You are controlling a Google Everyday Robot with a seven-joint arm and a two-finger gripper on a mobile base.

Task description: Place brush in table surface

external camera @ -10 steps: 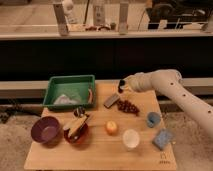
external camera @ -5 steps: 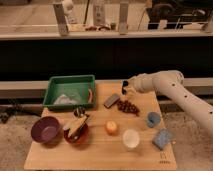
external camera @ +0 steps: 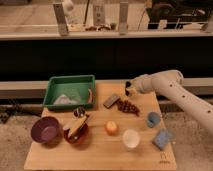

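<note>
Gripper [external camera: 128,89]: closed, held above the far side of the light tan wooden tabletop [external camera: 100,150].
Nearest: dark red grape cluster [external camera: 129,106], flat grey block [external camera: 111,101].

Below the tool [external camera: 128,89] at the back edge, grapes [external camera: 128,106] and grey block [external camera: 111,101] crowd the table [external camera: 100,152]

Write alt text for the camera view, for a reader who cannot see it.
A white robot arm reaches in from the right, its shut gripper poised at the far side of a tan wooden table, near a grape cluster and a grey block. A green bin, a purple bowl and an orange fruit sit on it.
</note>
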